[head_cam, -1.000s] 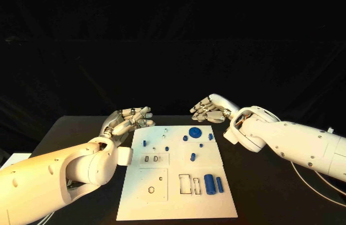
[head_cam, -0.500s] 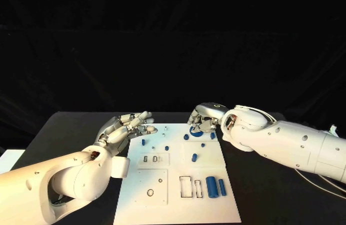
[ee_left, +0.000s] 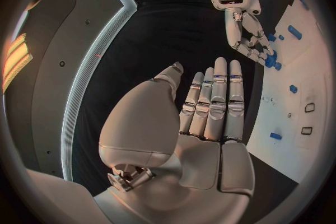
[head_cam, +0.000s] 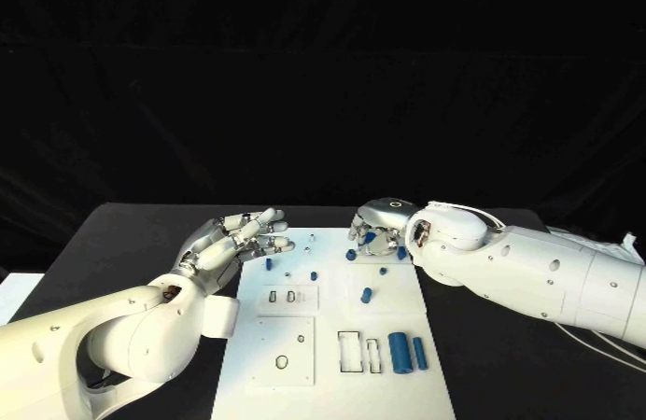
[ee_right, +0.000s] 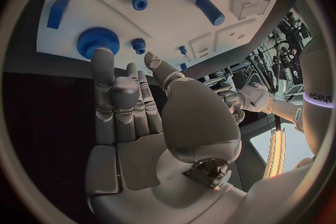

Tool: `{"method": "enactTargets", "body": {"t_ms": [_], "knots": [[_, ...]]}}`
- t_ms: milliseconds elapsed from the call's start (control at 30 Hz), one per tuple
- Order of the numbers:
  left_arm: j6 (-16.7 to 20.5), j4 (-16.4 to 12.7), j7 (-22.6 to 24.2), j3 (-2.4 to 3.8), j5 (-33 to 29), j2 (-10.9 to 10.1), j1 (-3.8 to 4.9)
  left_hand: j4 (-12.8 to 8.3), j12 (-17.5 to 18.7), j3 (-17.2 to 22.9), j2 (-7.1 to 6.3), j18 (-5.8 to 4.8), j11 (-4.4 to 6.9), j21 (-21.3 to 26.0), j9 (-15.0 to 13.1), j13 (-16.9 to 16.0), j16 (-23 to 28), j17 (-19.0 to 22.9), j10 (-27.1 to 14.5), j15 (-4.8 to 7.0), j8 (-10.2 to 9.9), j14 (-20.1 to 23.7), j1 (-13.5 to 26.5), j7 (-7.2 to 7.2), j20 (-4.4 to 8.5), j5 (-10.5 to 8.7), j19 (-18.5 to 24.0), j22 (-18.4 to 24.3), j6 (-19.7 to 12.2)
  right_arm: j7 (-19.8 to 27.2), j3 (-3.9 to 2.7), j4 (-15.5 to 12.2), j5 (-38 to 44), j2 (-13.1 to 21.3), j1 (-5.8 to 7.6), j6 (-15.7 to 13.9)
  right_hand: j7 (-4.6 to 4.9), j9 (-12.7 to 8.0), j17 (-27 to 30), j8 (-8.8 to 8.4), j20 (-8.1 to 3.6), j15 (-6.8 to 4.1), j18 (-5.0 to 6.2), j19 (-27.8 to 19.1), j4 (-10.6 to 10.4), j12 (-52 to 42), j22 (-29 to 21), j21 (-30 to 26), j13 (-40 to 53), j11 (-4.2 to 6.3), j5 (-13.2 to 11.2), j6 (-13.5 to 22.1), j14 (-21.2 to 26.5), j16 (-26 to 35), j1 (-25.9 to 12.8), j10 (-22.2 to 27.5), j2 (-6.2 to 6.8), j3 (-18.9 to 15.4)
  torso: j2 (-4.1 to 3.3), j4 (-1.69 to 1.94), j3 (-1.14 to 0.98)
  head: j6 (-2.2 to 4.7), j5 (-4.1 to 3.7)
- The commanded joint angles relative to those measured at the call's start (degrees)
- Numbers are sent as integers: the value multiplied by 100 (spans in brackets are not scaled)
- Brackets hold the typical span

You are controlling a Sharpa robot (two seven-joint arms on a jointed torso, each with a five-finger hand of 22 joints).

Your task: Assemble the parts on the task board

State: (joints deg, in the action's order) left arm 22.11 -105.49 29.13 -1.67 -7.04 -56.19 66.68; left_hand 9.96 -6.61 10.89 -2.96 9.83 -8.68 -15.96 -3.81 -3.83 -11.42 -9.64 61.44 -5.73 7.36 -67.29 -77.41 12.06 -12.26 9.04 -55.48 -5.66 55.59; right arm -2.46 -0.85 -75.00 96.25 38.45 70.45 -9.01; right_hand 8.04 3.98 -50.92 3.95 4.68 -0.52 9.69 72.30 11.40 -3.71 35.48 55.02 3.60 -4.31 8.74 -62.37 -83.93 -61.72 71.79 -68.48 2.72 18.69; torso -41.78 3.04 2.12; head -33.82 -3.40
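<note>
Left hand [head_cam: 240, 238] hovers over the black table [head_cam: 108, 243] just beside the left far corner of the task board [head_cam: 337, 364], palm sideways, fingers extended and lying close together, holding nothing; the left wrist view confirms flat, straight fingers [ee_left: 213, 106] with an empty palm. Task board is a white rectangular plate in the middle of the table, long side running away from the robot, with small outlined rectangular and oval recesses. Parts on it: several small blue pegs [head_cam: 313, 275] scattered across the far half, one short blue cylinder [head_cam: 365, 295] near the centre, and toward the near right a thick blue cylinder [head_cam: 400, 348] lying just beside a thinner blue rod [head_cam: 420, 353]. At the far right corner sits a blue toothed gear [ee_right: 97, 40], round and ridged at the rim. Right hand [head_cam: 374, 226] is down over that corner, fingers pointed at the board; in the right wrist view one fingertip [ee_right: 102, 59] touches the gear's edge, the other fingers lying straight alongside, nothing gripped. A smaller blue gear [ee_right: 139, 43] stands just beside it.
</note>
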Motion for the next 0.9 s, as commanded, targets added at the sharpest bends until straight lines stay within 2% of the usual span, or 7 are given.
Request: {"method": "enactTargets", "body": {"t_ms": [33,200,300,467,900], "knots": [[-152,-35,-14,7,-30,4,17,-40,35,-6,-32,69,-36,32,9,8,32,-7,9,-20,-33,25,18,34,-7,-32,-19,10,16,-34,0,19,319,-32,1,205,0,9,-393,-27,13,45,-152,78,-66,17,522,437,0,-26,-36,7,-291,-398,10,22,100,105,-51,25,8,16,4],[-164,-43,-34,7,-30,7,29,-41,36,-7,-32,69,-36,33,9,8,33,-7,9,-20,-34,25,18,35,-7,-32,-19,10,16,-42,3,46,372,-82,-9,253,-7,10,-686,-28,26,50,-199,119,-155,18,922,770,0,-30,-40,6,-288,-685,19,22,157,194,-78,50,11,11,21],[-167,-43,-42,7,-30,6,37,-41,36,-7,-32,69,-36,33,9,8,33,-7,9,-20,-34,25,18,35,-7,-32,-19,10,16,-50,4,70,386,-107,-12,277,-6,9,-833,-29,32,52,-220,143,-197,20,1100,918,-2,-34,-42,9,-293,-825,35,30,172,247,-100,66,20,24,10],[-168,-48,-57,7,-30,-2,52,-46,47,-10,-34,69,-39,39,9,8,44,-9,6,-23,-42,28,20,38,-9,-32,-18,16,14,-67,5,127,397,-145,-14,332,-3,11,-1034,-28,41,54,-255,183,-270,18,1380,1146,-1,-39,-51,5,-295,-1020,54,28,198,334,-141,86,22,45,-13],[-179,-76,-90,7,-30,-17,73,-52,55,-13,-36,70,-42,44,9,8,53,-10,3,-25,-49,29,20,41,-11,-33,-18,21,11,-76,13,249,420,-221,-20,427,-4,14,-1213,-25,45,56,-281,215,-344,17,1601,1324,0,-32,-63,-14,-300,-1186,78,11,194,424,-221,146,36,73,-68]]}}
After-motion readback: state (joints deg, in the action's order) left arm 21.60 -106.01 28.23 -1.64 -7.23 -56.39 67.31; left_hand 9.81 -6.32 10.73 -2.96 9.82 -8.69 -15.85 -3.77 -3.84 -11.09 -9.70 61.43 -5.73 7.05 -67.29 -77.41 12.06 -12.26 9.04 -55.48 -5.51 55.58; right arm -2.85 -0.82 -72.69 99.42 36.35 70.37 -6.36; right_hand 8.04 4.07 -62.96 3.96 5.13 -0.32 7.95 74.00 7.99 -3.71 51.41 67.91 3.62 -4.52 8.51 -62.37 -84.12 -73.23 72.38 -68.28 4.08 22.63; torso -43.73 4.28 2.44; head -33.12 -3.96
